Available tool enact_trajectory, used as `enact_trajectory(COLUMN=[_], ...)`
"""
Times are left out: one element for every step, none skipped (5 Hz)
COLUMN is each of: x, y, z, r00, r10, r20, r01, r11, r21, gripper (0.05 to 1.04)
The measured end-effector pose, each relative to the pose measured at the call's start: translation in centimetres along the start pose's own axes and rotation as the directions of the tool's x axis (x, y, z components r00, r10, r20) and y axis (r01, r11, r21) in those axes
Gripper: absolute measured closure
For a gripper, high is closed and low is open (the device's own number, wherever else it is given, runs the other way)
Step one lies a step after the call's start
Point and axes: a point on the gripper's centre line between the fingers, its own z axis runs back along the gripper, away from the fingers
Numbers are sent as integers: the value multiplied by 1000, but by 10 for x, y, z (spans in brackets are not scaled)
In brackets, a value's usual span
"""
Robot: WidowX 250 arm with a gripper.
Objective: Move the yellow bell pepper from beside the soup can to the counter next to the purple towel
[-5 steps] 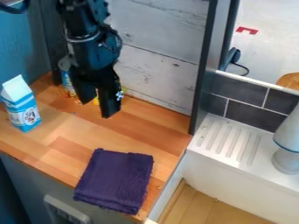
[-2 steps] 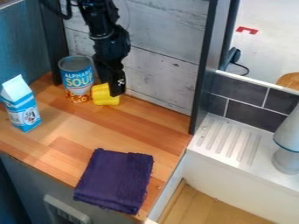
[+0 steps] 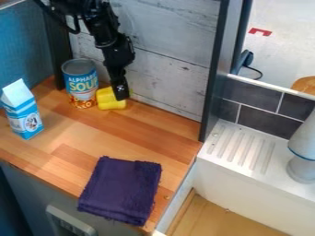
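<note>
Upper left: we are seeing the gripper (image 3: pixel 121 95) at a yellow cup (image 3: pixel 107 100), probably light, stiff, best held mid-body; open or gripping, we cannot tell.

Black segmented arm, looping black cable, white marking near tip

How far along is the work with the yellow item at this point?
Looks done: the hand is right at the yellow item, beside the soup can.
In hand: contact seems likely, but whether there is a firm grip I cannot tell.
Left: any lift, as the item rests on the counter. The carton and folded cloth lie well apart from the hand.
</note>
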Motion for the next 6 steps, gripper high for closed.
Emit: enact_trajectory(x=[-4, -5, -11, -19, -19, -20], y=[9, 13, 19, 19, 18, 14], z=[3, 2, 4, -2, -4, -7], r00=[998, 996, 997, 997, 998, 998], r10=[-67, -83, -70, -54, -48, -33], r20=[-17, -21, -22, -48, -50, -49], r01=[68, 84, 72, 57, 51, 34], r11=[997, 994, 994, 996, 997, 999], r21=[41, 65, 81, 68, 54, 20], gripper=[83, 83, 83, 83, 83, 83])
